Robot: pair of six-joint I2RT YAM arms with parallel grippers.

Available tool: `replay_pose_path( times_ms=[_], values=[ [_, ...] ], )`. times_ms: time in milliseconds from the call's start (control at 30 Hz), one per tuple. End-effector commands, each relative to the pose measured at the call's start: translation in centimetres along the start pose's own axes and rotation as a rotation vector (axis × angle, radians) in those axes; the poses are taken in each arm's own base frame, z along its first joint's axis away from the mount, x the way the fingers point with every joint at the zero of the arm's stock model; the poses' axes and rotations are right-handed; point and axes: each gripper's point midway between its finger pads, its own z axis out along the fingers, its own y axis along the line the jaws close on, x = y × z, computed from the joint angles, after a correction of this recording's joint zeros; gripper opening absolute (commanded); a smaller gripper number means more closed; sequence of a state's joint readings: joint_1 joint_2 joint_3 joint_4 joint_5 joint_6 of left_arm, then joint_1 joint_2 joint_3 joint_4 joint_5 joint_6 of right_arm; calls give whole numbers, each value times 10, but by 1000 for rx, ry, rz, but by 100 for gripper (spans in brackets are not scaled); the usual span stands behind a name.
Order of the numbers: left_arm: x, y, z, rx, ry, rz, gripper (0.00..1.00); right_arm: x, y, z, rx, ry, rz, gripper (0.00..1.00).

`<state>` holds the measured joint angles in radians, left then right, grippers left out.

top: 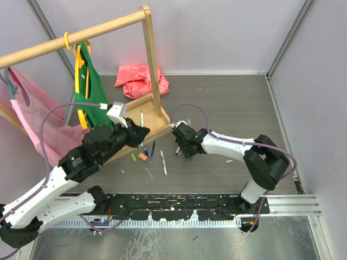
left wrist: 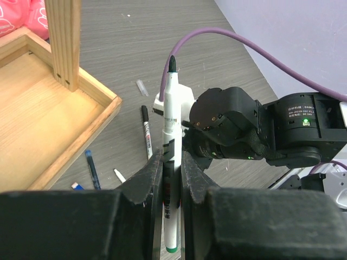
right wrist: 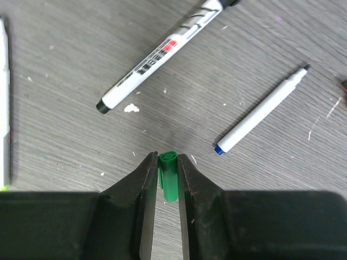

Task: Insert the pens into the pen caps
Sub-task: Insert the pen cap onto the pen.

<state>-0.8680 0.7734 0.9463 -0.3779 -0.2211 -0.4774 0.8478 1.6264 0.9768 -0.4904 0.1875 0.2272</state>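
Left jaws pinch a white plastic marker (left wrist: 172, 108), green-ended, bare tip outward. Right jaws pinch a short green plastic cap (right wrist: 169, 181) near the desk (right wrist: 65, 81). Next (likely): align both, press together.

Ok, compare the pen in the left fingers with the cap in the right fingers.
The pen is long, white, printed; the green cap short, plain. The pen sticks well past the left fingers; the cap ends at the tips of the right fingers. Both are clamped; the pen's rear end is green too.
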Motion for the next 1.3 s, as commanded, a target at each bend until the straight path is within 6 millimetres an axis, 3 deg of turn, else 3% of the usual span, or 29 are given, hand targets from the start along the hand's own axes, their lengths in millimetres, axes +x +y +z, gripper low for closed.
replay_pose_path(
  times_ms=[0,200,467,800,967,1267],
  values=[
    [-22,-6,-7,21,-73,-3,0,-29,-11,-12,83,-132,205,25],
    [-22,-6,-7,26,-74,-10,0,-36,-11,-7,85,-152,297,26],
    [-22,-6,-9,23,-73,-8,0,-30,-8,10,97,-109,365,28],
    [-21,-2,-11,9,-77,-8,0,-19,-10,22,106,-65,347,35],
    [-21,-2,-10,10,-75,-8,0,-23,-7,18,81,-63,301,42],
    [-17,-1,-8,8,-65,-7,0,-8,0,16,13,29,239,43]
  ],
)
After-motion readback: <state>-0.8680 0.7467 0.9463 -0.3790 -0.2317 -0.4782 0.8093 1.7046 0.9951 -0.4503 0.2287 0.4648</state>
